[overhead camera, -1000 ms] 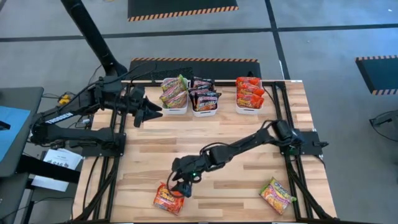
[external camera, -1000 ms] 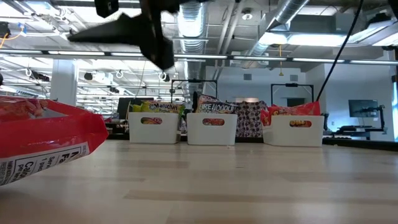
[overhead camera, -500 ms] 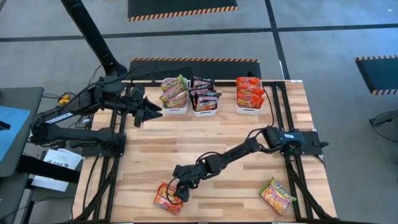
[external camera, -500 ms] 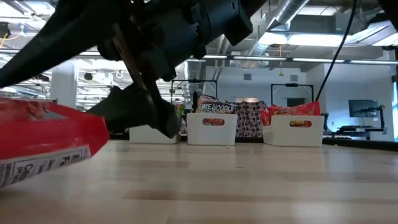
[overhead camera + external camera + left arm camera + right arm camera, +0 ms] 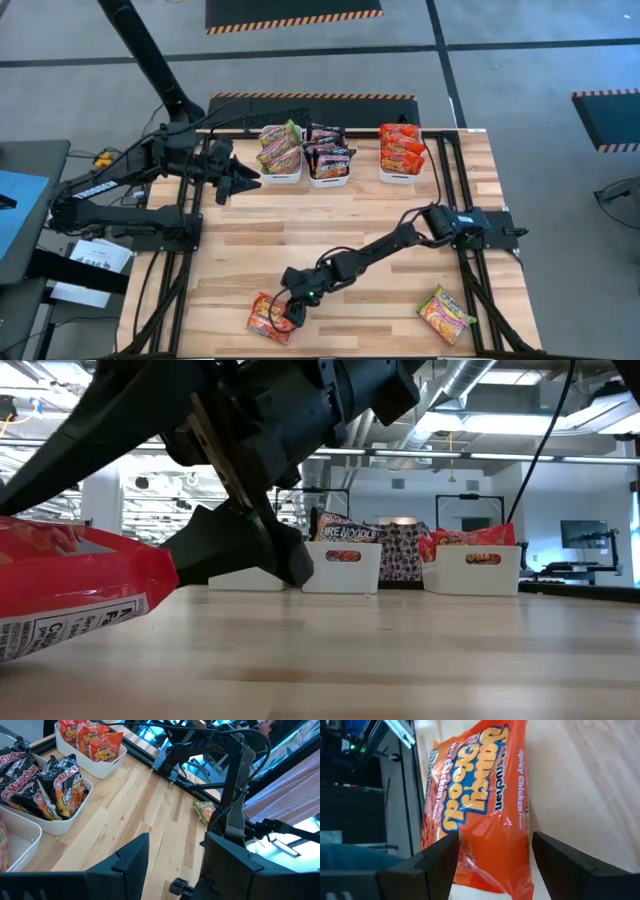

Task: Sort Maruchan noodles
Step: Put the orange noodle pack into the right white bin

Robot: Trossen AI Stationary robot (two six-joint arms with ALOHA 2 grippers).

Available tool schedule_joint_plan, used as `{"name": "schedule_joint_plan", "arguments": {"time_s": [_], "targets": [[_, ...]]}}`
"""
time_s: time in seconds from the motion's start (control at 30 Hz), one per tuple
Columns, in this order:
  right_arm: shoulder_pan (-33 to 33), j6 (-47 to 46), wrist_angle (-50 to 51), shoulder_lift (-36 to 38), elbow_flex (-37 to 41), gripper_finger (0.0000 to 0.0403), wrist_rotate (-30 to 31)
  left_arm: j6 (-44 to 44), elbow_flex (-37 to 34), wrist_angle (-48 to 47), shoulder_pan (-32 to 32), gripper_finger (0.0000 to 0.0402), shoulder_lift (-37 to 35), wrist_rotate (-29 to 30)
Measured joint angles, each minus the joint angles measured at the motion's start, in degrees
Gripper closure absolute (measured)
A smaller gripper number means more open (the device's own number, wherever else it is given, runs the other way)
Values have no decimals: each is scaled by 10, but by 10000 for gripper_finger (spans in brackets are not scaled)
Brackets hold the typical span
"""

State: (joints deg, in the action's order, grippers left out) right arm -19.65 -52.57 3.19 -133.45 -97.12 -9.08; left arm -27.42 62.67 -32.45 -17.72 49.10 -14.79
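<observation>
Red packet (image 5: 480,805) between right claw (image 5: 490,865) fingers

Pale wooden tabletop (image 5: 330,225), planked, smooth with a soft sheen. Crinkly, glossy plastic on the red packet (image 5: 475,815), creased and catching light. White trays (image 5: 328,181) of smooth, matt plastic. Dark, matt fingers (image 5: 427,865), plastic by the look. Glossy film too on the green-yellow packet (image 5: 447,313).

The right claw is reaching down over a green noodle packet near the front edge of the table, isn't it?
Not green: the right claw is reaching down over a red packet near the front edge, as the high view shows. The green packet lies apart, untouched.
</observation>
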Motion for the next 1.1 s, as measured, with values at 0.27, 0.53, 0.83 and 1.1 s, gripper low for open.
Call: {"name": "schedule_joint_plan", "arguments": {"time_s": [0.27,0.53,0.83,1.1], "targets": [[-8,-28,26,0,0,132,22,2,0,0,0,220,0,0],[-4,-70,21,0,0,216,18,2,0,0,0,220,0,1],[5,-76,17,1,0,391,13,2,0,0,0,220,0,1],[10,-65,32,17,0,398,2,2,0,0,0,220,0,2]]}}
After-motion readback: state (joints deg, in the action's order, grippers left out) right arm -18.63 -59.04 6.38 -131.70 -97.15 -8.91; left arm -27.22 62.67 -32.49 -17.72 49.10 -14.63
